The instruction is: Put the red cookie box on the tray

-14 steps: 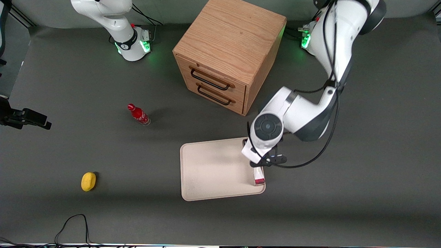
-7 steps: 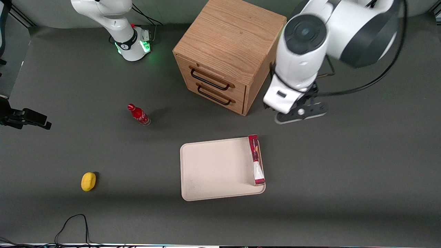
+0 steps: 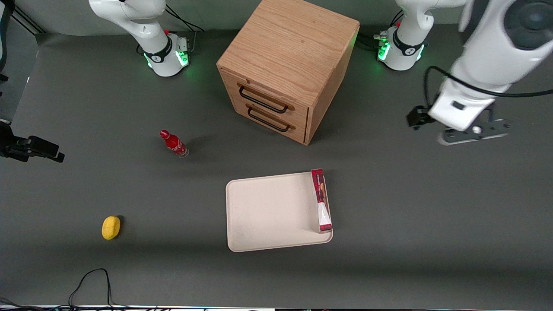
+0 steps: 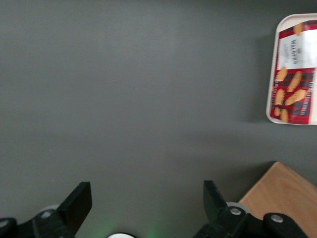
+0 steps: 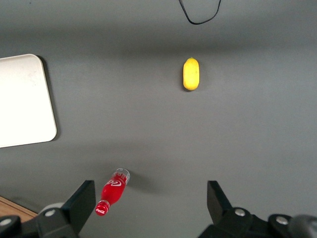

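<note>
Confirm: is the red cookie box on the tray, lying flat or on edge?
On edge: the red cookie box stands on the tray along its rim. The gripper is away, open.

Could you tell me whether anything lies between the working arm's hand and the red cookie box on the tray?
Nothing visible does. The thin red cardboard cookie box stands on edge along the cream-white rectangular tray's rim; the open, empty hand hangs above bare grey mat toward the working arm's end.

Surface (image 3: 86,95): dark grey matte covering, evenly lit, soft shadows. Furniture: one oak-grain wooden drawer cabinet (image 3: 293,52), two drawers with dark wire handles (image 3: 263,101). Black cable (image 3: 93,280) looped at near edge.
</note>
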Tool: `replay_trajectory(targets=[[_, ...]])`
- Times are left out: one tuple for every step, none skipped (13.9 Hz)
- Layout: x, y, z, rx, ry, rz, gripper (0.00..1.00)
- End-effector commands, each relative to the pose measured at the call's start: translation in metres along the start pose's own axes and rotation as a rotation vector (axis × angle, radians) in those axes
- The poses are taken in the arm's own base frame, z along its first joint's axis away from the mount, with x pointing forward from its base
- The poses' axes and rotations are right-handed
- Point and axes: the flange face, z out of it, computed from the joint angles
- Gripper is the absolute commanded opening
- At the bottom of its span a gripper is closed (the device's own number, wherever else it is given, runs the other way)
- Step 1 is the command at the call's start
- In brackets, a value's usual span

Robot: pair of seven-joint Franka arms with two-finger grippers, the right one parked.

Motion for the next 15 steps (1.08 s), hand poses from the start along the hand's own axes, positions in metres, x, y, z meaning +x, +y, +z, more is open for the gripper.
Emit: replay_trajectory(targets=[[0.006,-0.047,0.009,-0.047,0.011,0.039,1.0],[0.013,-0.069,0.011,-0.057,0.011,0.048,1.0],[0.017,-0.083,0.011,-0.071,0.013,0.044,1.0],[0.022,-0.09,0.013,-0.076,0.014,0.043,1.0],[0.027,-0.103,0.014,-0.086,0.038,0.028,1.0],[0.03,-0.116,0.015,-0.088,0.049,0.025,1.0],[0.032,-0.118,0.015,-0.089,0.052,0.031,1.0],[0.033,-0.122,0.015,-0.09,0.055,0.029,1.0],[0.034,-0.122,0.015,-0.091,0.056,0.032,1.0],[0.037,-0.12,0.013,-0.093,0.059,0.034,1.0],[0.042,-0.113,0.011,-0.093,0.058,0.04,1.0],[0.048,-0.111,0.008,-0.094,0.054,0.042,1.0],[0.049,-0.111,0.006,-0.096,0.05,0.041,1.0],[0.048,-0.111,0.006,-0.095,0.047,0.045,1.0],[0.048,-0.111,0.006,-0.096,0.044,0.045,1.0]])
